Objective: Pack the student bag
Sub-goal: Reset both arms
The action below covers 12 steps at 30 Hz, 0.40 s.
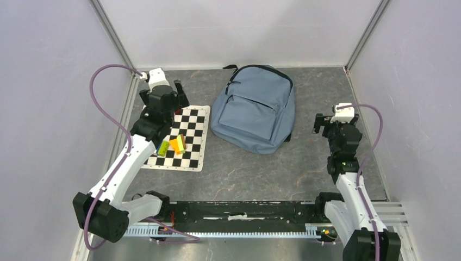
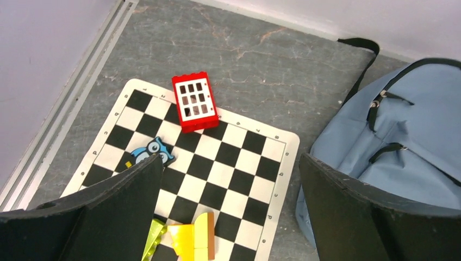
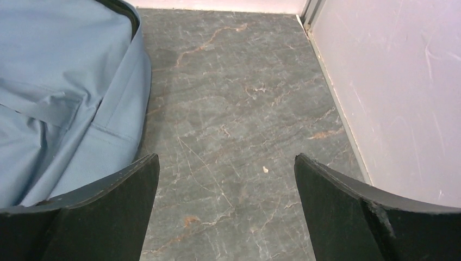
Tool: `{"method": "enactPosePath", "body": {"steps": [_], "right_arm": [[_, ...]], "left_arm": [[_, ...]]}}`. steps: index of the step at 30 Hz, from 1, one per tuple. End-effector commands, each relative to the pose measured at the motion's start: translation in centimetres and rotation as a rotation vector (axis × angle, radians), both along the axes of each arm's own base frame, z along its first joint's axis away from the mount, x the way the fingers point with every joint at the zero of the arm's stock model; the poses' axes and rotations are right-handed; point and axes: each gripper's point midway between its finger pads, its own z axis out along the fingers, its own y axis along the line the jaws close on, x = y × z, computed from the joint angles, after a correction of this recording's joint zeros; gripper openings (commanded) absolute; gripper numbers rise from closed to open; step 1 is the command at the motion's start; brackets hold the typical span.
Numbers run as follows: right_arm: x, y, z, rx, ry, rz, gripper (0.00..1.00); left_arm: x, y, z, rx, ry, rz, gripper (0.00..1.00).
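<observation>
Both pincers gape wide, gripping nothing: my left pincer (image 2: 229,163) hangs over the chessboard (image 2: 255,142) by the desk's (image 1: 244,174) left edge, my right pincer (image 3: 225,160) near its right edge. Between them the bag (image 1: 253,109) lies flat at the far edge.

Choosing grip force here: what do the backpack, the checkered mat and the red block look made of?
Student bag: soft matte woven fabric; it creases and sags. Checkered mat: probably thin vinyl or printed cloth, lying flat, corners rounded. Red block: hard, smooth plastic, with moulded studs along one edge.
</observation>
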Motion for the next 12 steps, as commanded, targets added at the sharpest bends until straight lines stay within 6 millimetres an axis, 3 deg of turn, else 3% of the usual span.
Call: {"method": "enactPosePath", "body": {"steps": [1,12], "right_arm": [[0.30,-0.13,3.97,-0.015,-0.190,-0.007,0.98],[0.63,0.18,3.72,-0.003,-0.174,0.010,0.98]], "left_arm": [[-0.85,0.99,-0.44,0.019,0.000,0.038,1.00],[-1.11,0.57,-0.65,0.021,-0.004,-0.001,1.00]]}}
